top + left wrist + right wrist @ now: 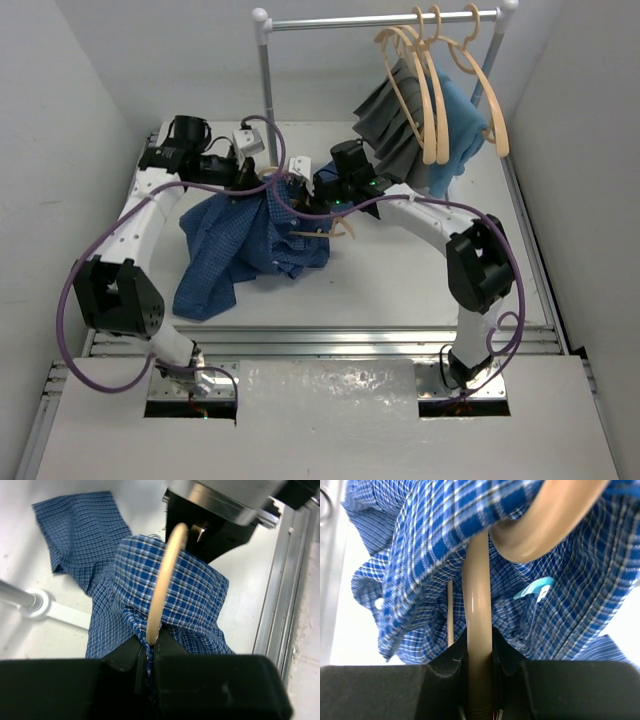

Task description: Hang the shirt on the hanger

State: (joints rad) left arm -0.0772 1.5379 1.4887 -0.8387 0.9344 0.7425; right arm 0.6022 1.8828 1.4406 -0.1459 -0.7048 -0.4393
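Observation:
The blue checked shirt (245, 245) lies bunched on the table, with one part lifted between the two grippers. The tan wooden hanger (332, 230) is partly inside it, and one end pokes out on the right. My right gripper (479, 647) is shut on the hanger's arm (479, 605), with the shirt (420, 555) draped over it. My left gripper (149, 650) is shut on a fold of the shirt (195, 595), right beside the hanger arm (167, 580) that runs over the cloth. In the top view both grippers, left (272, 186) and right (308, 196), meet at the shirt's raised part.
A clothes rack (380, 20) stands at the back with three more tan hangers (435, 90), a dark grey cloth (390, 115) and a teal cloth (462, 125). Its left pole (267, 90) rises just behind the grippers, and its foot (35, 602) shows in the left wrist view. A metal rail (280, 605) runs along the table edge.

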